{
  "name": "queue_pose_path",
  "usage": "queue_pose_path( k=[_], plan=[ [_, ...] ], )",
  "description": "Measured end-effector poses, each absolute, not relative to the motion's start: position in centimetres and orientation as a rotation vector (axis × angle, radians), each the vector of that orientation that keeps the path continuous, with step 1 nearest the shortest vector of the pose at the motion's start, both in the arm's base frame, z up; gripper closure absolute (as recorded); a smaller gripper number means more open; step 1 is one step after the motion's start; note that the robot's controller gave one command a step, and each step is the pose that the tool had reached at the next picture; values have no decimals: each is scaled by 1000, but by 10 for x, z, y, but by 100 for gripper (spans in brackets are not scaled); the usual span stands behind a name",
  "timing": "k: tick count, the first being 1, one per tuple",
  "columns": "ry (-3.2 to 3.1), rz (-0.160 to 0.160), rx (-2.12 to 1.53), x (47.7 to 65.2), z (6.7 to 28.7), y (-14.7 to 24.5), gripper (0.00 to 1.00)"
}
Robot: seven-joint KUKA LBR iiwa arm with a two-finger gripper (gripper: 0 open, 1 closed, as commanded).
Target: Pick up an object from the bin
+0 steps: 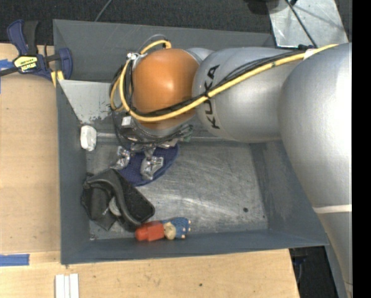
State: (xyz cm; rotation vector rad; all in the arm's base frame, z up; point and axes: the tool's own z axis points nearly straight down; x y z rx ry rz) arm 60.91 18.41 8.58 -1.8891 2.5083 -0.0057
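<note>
Dark blue and flat, the cloth (165, 161) lies on the floor of the bin (72, 191), a little below and left of the view's centre and right under my gripper (137, 162).

The trouble I foresee is its flatness. My tips may scrape the metal floor and close on nothing, or pinch only an edge fold that slides out as I lift. The black heap (117, 202) lies just beside the cloth's lower edge. If I drift that way I could snag it too and drag both.

My fingers (152, 164) stand apart, fairly wide, with one tip at the cloth's left edge and the other over its middle. I cannot tell whether they touch the cloth, and nothing is clamped between them.

Farther out, a white lump (88, 136) sits by the left wall. A red and blue toy (162, 230) lies along the lower wall, well apart from me.
</note>
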Motion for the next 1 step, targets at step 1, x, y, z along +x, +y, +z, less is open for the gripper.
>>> queue_pose_path(
  k=[1],
  plan=[
    [2489, -4, -1896, 617, 224, 204, 100]
  ],
)
